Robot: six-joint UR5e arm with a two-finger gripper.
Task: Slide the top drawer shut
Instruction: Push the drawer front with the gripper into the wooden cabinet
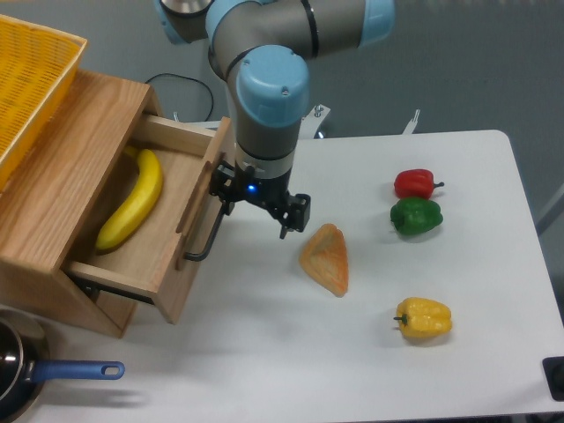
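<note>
Light oak wooden top drawer (167,256) about half out of cabinet at left, yellow banana (129,203) inside. Two-finger gripper (256,201) spread, unclenched, seemingly pressing black bar handle (208,240). Risk: finger slipping off handle, drawer stalling short.
</note>
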